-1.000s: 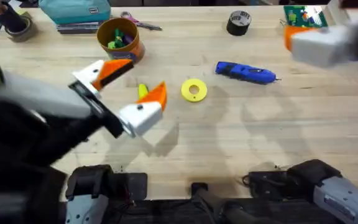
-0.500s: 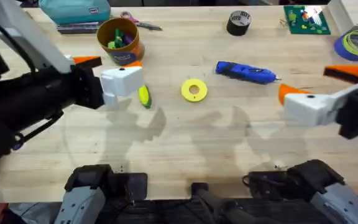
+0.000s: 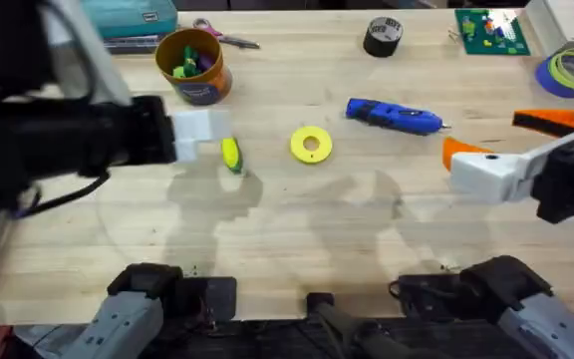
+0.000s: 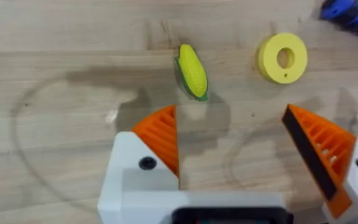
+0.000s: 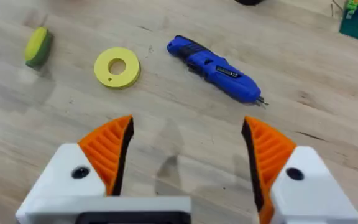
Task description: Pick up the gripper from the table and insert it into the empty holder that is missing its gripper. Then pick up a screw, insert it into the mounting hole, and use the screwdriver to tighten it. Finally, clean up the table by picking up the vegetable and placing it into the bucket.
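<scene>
Currently both arms hover over the table with fingers spread and empty.
Left gripper [image 4: 232, 146] sits just short of the corn [image 3: 230, 155], which lies at 5 o'clock from the bucket [image 3: 193, 64]; closing off-centre could roll the cob away. Screwdriver [image 3: 394, 116] lies further right; right gripper [image 5: 185, 158] hangs level at its 4 o'clock.

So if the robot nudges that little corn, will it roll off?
Probably a bit. The corn looks rounded and lies on its side on bare wood, so a sideways push may roll it. Its tapered ends suggest it would curve rather than run straight. It looks like light plastic; the open left gripper could likely lift it easily.
</scene>
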